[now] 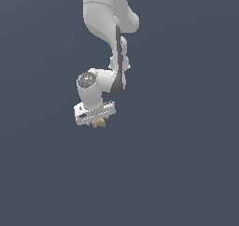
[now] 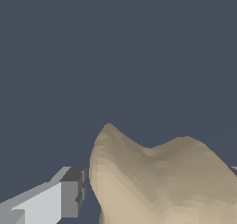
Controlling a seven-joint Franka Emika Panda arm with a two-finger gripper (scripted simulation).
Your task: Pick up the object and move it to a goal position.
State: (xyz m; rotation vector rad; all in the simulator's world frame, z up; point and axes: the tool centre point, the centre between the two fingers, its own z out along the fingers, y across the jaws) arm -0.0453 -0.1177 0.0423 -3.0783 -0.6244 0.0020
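Object: tan lump fills the near part of the wrist view, with two blunt lobes and a shallow saddle between them.
Where it sits: directly under the gripper, tucked up against its underside in the exterior view, with only a little of it showing below the white body.
Finger: you can see one grey-tipped finger just beside the lump's flank; a sliver of the other may show at the far edge, but that is too little for you to rely on.
Grip state: you cannot tell whether the jaws are clamped on the lump or merely straddling it; contact at the pad is not visible in either view.
Lifted or resting: unclear, since the plain dark background gives you no surface line or shadow to judge by.
Weight: likely light, given how small it looks against the hand.
Stiffness: it reads as rigid, with faceted, matte faces, so you should expect little give.
Slip risk: rounded, sloping lobes could let it squirm or rotate under pinch.
Where to hold: across the waist below the saddle, on the flattest opposing flanks, rather than on the lobe tips.
Care: close gently and confirm it is seated before you carry it.
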